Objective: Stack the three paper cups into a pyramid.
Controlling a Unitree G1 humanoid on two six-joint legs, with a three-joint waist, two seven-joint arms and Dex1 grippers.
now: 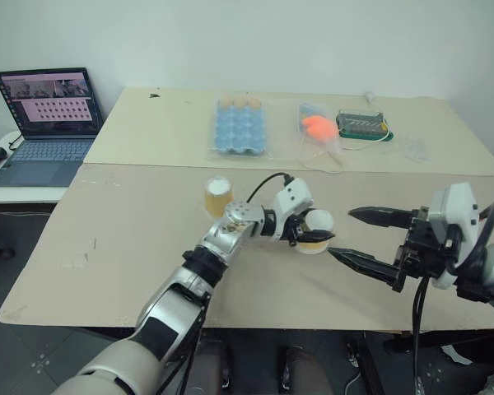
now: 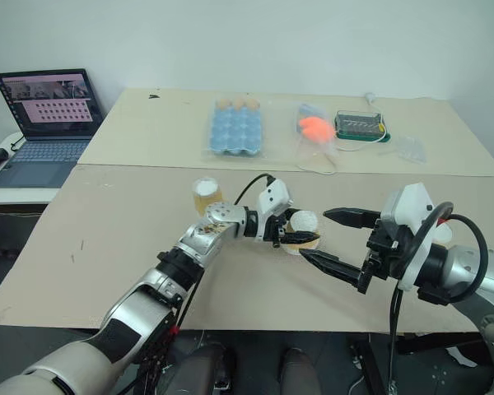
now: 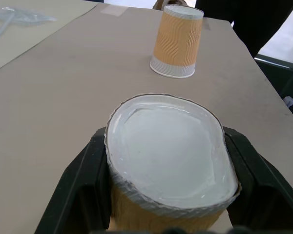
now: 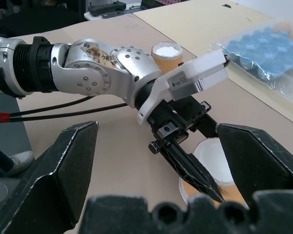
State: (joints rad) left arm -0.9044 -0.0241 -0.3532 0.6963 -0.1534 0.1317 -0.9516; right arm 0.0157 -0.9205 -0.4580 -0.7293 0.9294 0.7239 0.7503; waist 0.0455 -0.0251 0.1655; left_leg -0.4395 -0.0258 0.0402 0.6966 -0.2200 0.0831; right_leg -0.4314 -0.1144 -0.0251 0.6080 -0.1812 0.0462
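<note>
Currently, step in hand: setting one paper cup down on the table at the spot where the pyramid base would go, with the second hand waiting beside it.

Left gripper [image 1: 313,237]: clamped tight on a held cup [image 1: 316,230], one black finger on each side of its yellow-orange wall; the squeeze has pressed the white base into an oval, as the left wrist view shows [image 3: 171,161]. The cup is upside down, white base up.

Right gripper [image 1: 352,234]: spread as wide as it goes, nothing between its fingers; it points toward the left gripper, and its two fingertips stand just beside the held cup without touching it.

Second cup [image 1: 218,196]: upside down on the brown table [image 1: 115,239], behind the left forearm, well apart from both grippers.

Third cup [image 3: 177,41]: also upside down on the table, straight ahead of the left gripper and apart from it; whether this is a separate cup from the one behind the forearm cannot be told for sure.

Pyramid: not begun, by the look of it; no two cups stand side by side yet.

Bystanders: blue egg tray [image 1: 240,127], clear bag with an orange thing [image 1: 317,126], laptop [image 1: 45,123], all far beyond both grippers.

Next move calls for: leaving the held cup rim-down where it stands, easing the squeeze so the crushed wall springs back without tipping.

Risk: a deformed cup may sit unevenly as a base.
</note>
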